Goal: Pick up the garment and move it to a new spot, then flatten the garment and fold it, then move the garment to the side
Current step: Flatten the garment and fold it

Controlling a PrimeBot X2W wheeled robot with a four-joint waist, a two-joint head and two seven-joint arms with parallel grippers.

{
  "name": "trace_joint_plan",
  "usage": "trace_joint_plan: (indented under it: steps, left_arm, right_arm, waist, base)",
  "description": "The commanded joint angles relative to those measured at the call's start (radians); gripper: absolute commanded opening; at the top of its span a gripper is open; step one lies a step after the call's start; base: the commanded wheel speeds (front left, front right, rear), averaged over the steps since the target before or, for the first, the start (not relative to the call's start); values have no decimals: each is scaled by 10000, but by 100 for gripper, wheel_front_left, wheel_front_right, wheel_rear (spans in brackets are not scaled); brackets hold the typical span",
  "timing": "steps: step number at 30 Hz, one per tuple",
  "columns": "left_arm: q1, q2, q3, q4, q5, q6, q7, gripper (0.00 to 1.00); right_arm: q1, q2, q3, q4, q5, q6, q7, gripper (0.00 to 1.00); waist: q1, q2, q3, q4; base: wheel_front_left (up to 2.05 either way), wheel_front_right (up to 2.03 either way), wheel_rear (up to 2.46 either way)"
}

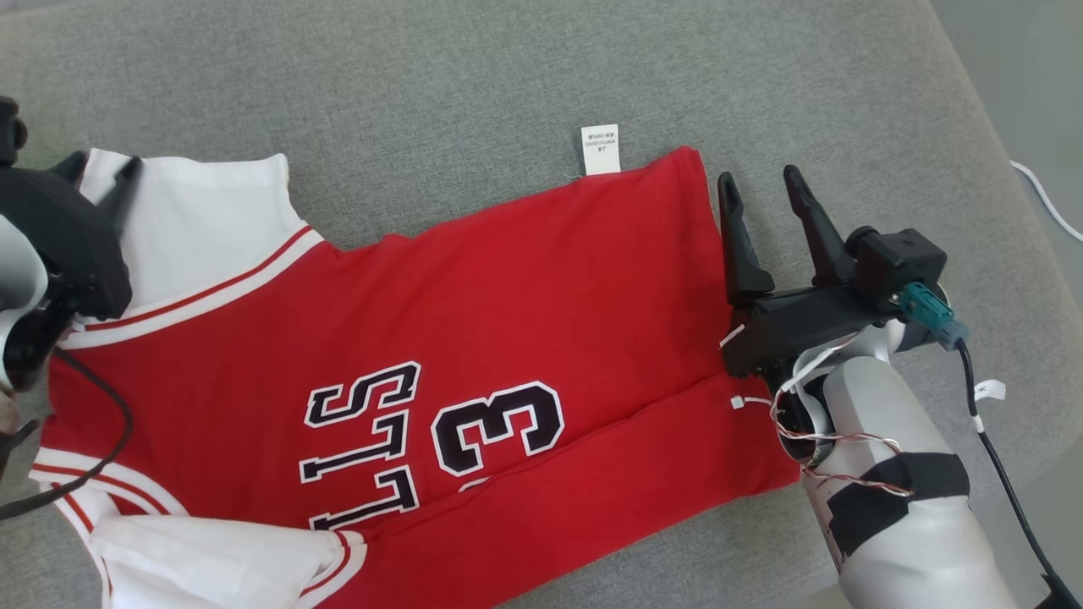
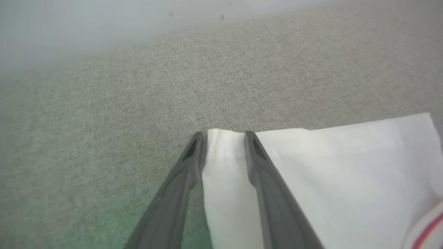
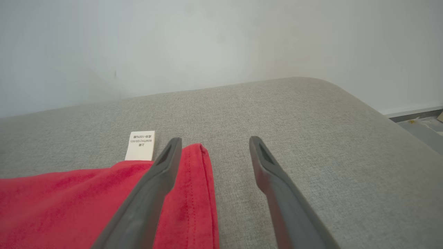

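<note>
The garment (image 1: 508,338), a red jersey with white sleeves and black "3" lettering, lies spread on the grey cushion (image 1: 440,76). My left gripper (image 1: 103,165) is at the far left over the upper white sleeve (image 2: 346,173). In the left wrist view its fingers straddle that sleeve's corner (image 2: 224,136), still apart with cloth lying between them. My right gripper (image 1: 759,178) stands open just beside the jersey's right hem. In the right wrist view one finger lies over the red hem (image 3: 193,193) and the other over bare cushion, the gripper (image 3: 215,140) holding nothing.
A white care label (image 1: 600,149) pokes out from the jersey's top edge, also in the right wrist view as the label (image 3: 142,145). The cushion's rounded edge (image 1: 998,152) drops off at the right, where a white cable (image 1: 1045,199) lies. A pale wall (image 3: 221,41) rises behind.
</note>
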Motion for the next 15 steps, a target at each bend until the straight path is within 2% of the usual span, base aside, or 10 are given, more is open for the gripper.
trace_joint_plan:
  steps: [1,2,9,15]
  left_arm:
    - [-88,-63,-138,137,-58,16,-78,21]
    - [-132,-84,-217,166,-101,16,-128,0]
    - [-286,-158,-630,87,-380,16,-873,0]
    - [-468,-269,-1112,-131,-563,16,-1418,0]
  right_arm:
    - [-172,-8,98,202,45,-16,-8,100]
    - [-241,-31,165,371,74,-16,-8,100]
    - [-839,-321,560,1450,288,-16,91,100]
    - [-1413,-658,910,2210,621,-18,675,100]
  waist:
    - [0,-2,31,34]
    - [0,-2,30,54]
    - [0,-2,-169,308]
    - [0,-2,-299,671]
  base:
    - [0,0,0]
    - [0,0,0]
    - [0,0,0]
    - [0,0,0]
